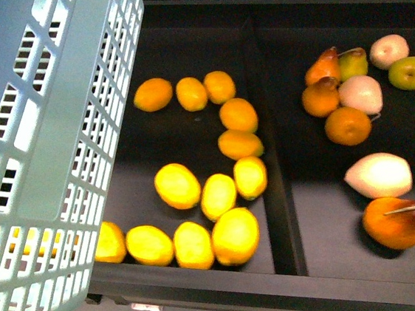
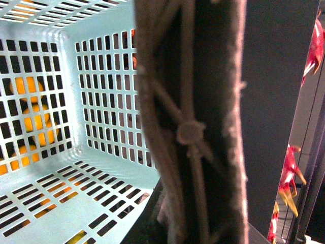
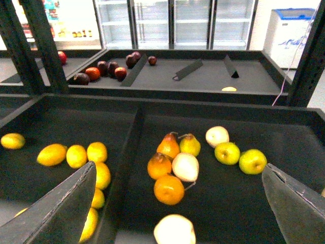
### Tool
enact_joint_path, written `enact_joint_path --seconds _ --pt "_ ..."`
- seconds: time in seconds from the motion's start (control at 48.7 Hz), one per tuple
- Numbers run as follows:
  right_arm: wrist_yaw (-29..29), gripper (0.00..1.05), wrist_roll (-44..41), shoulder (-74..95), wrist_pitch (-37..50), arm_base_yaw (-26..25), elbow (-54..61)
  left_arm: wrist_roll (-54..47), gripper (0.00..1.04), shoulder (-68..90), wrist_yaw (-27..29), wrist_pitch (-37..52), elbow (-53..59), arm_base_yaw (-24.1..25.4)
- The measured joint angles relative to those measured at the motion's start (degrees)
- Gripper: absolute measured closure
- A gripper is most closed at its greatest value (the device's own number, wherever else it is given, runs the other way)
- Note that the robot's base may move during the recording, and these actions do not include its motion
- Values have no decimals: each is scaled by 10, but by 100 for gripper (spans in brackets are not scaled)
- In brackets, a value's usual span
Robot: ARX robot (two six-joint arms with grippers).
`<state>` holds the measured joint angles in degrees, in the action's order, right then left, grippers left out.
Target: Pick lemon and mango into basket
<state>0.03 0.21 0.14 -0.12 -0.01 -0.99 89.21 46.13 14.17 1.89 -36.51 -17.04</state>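
The light teal basket (image 1: pixel 52 157) hangs tilted at the left of the front view, over the tray's left end. My left gripper is shut on the basket's brownish-mauve handle (image 2: pixel 188 132), which hides its jaws; the basket's inside (image 2: pixel 101 101) shows no fruit. Several orange-yellow mangoes (image 1: pixel 238 115) lie at the back of the left compartment. Several bright yellow lemons (image 1: pixel 177 185) lie in front of them, also seen through the basket slots (image 2: pixel 35 122). My right gripper (image 3: pixel 179 166) is open and empty above the tray's divider; mangoes and lemons (image 3: pixel 52 154) lie beside its left finger (image 3: pixel 61 208).
A raised divider (image 1: pixel 278 192) splits the black tray. The right compartment holds pears (image 1: pixel 393 221), oranges (image 1: pixel 348 126), pale fruit (image 1: pixel 378 175) and green apples (image 1: pixel 410 72). A further shelf holds red apples (image 3: pixel 92 73). Red dragon fruits (image 2: pixel 289 168) lie beyond the basket.
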Motion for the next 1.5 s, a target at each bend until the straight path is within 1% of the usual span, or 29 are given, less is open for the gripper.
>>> enact_joint_path --seconds 1.233,1.418,1.439,1.459,1.48,1.5 --pt "-2 9 -1 0 0 0 0 -3 100 1 0 0 0 1" --pt "-4 9 -1 0 0 -1 0 -13 100 0 18 -2 -1 3" --pt "-3 9 -1 0 0 -1 0 -26 100 5 25 -24 -9 0" --pt "-2 9 -1 0 0 -1 0 -37 100 15 33 -68 -27 -6" --pt "-2 9 -1 0 0 -1 0 -63 100 34 44 -137 -59 -19" --pt "-2 9 -1 0 0 -1 0 -85 100 49 50 -176 -80 -27"
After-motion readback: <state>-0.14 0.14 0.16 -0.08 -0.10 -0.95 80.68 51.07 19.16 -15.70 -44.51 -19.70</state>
